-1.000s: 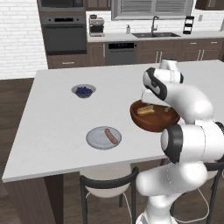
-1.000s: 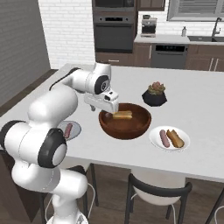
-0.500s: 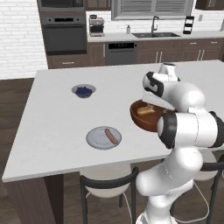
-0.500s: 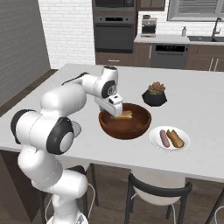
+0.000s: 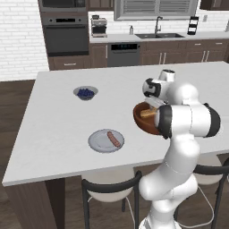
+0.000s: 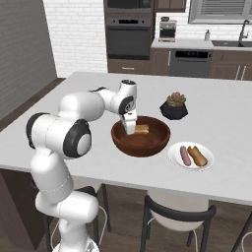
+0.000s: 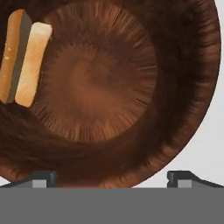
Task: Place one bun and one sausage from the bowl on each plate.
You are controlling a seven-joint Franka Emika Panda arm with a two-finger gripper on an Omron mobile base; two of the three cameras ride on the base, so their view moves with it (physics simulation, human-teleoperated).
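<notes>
The brown wooden bowl (image 6: 142,146) stands near the counter's front edge and holds one bun (image 6: 141,130). My gripper (image 6: 129,129) hangs open above the bowl's left half, just left of that bun. In the hand view the bun (image 7: 24,57) lies at the upper left of the bowl's floor (image 7: 183,87), well clear of my gripper (image 7: 111,178), which has nothing between its tips. The white plate (image 6: 192,165) right of the bowl carries a sausage (image 6: 185,155) and a bun (image 6: 199,155). The grey-blue plate (image 5: 98,142) holds a sausage (image 5: 114,138). My arm hides much of the bowl (image 5: 141,121).
A small grey bowl of blueberries (image 5: 85,93) sits farther back on the counter. Just behind the wooden bowl stands a dark pot with a succulent (image 6: 173,105). Stools stand under the counter's front edge.
The gripper has moved from the bowl's left rim a little inward and down, still above the bowl. Its jaws have stayed open. The bun, plates and sausages have not moved.
</notes>
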